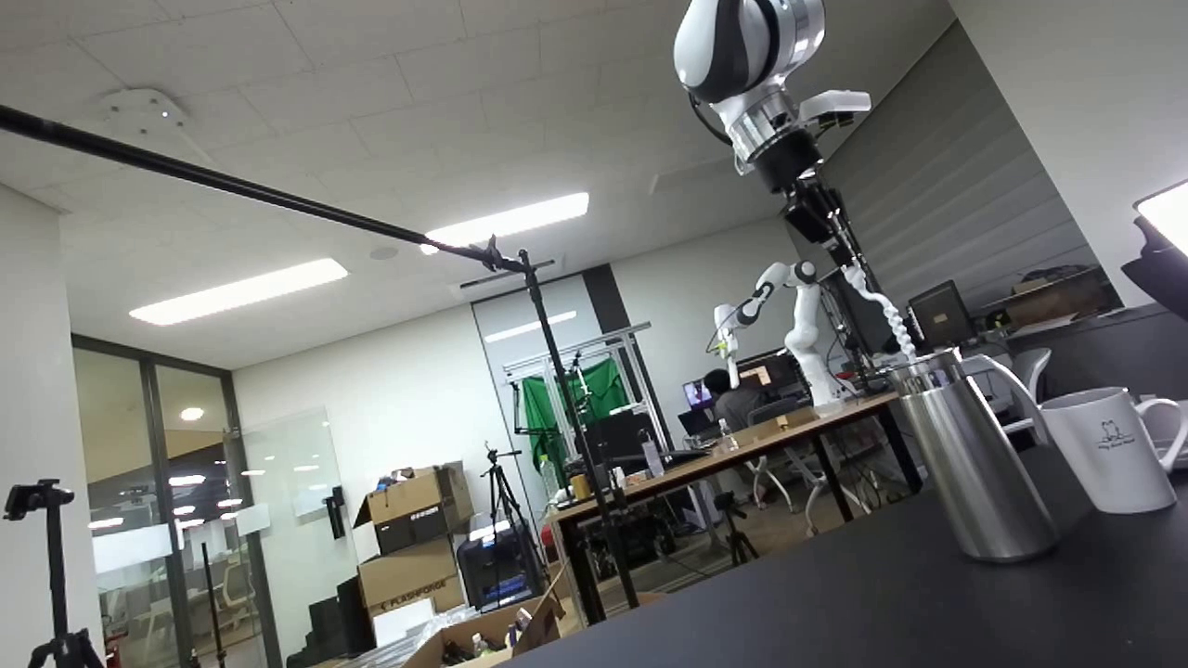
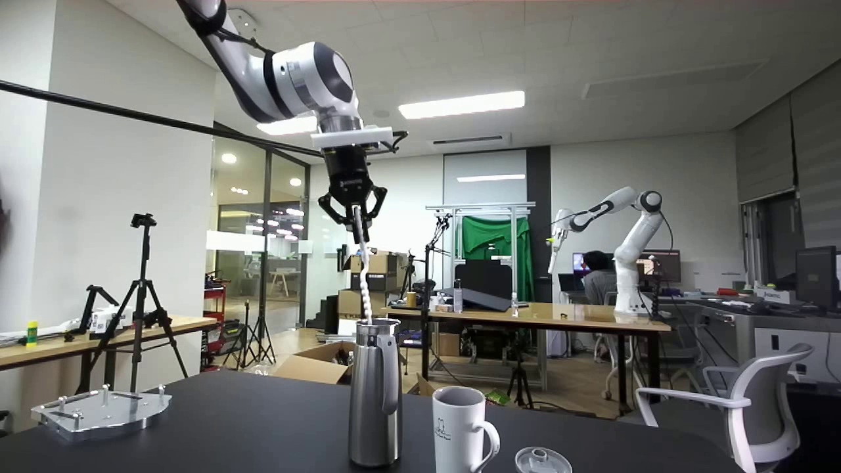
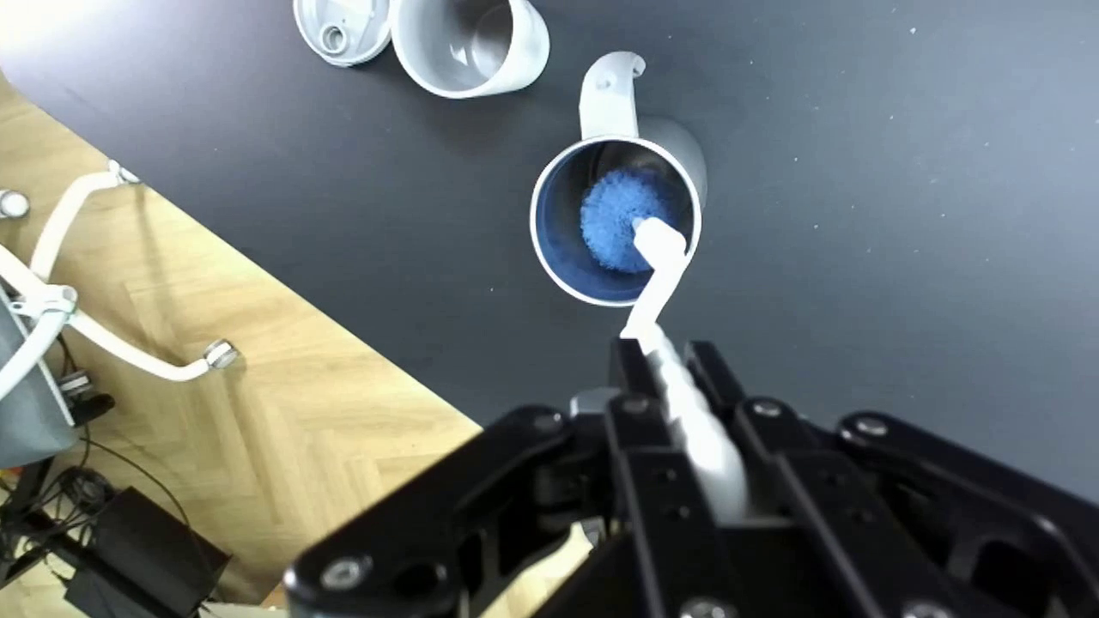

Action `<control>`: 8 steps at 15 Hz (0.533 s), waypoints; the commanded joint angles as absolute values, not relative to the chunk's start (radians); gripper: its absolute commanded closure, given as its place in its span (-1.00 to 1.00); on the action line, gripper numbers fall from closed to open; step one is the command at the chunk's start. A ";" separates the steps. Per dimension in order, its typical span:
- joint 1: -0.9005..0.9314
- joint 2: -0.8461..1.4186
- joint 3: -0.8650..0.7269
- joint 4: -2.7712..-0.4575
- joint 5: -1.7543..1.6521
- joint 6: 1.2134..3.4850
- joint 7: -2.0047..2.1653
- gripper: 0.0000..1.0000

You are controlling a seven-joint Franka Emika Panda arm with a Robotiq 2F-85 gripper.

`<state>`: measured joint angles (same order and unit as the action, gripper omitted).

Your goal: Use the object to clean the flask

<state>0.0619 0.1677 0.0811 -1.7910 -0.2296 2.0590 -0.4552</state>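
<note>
The object is a long white brush with a wavy handle (image 2: 365,282), also seen in an exterior view (image 1: 891,314) and the wrist view (image 3: 654,296). Its blue bristle head (image 3: 620,219) is down inside the flask. The flask (image 2: 376,410) is a tall brushed-silver cylinder with a handle, upright on the black table, also in an exterior view (image 1: 984,473). In the wrist view the flask's mouth (image 3: 539,251) faces me, and the handle crosses its rim. My gripper (image 3: 665,350) is shut on the brush's upper handle, above the flask (image 2: 361,238).
A white mug (image 2: 453,430) stands close beside the flask, also in the wrist view (image 3: 531,47). A clear lid (image 3: 345,30) lies next to the mug. A metal plate with posts (image 2: 108,414) lies on the table. A chair (image 2: 765,407) stands by the table's edge.
</note>
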 commanded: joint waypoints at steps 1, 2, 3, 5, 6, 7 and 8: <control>0.055 0.223 0.081 -1.848 -0.207 2.124 -0.430 0.92; 0.055 0.241 0.082 -1.860 -0.204 2.135 -0.430 0.92; 0.057 0.258 0.083 -1.869 -0.210 2.144 -0.428 0.92; 0.062 0.276 0.084 -1.871 -0.225 2.148 -0.430 0.92; 0.064 0.279 0.083 -1.868 -0.234 2.147 -0.429 0.92; 0.067 0.271 0.083 -1.861 -0.247 2.142 -0.430 0.92; 0.070 0.255 0.081 -1.854 -0.262 2.132 -0.430 0.92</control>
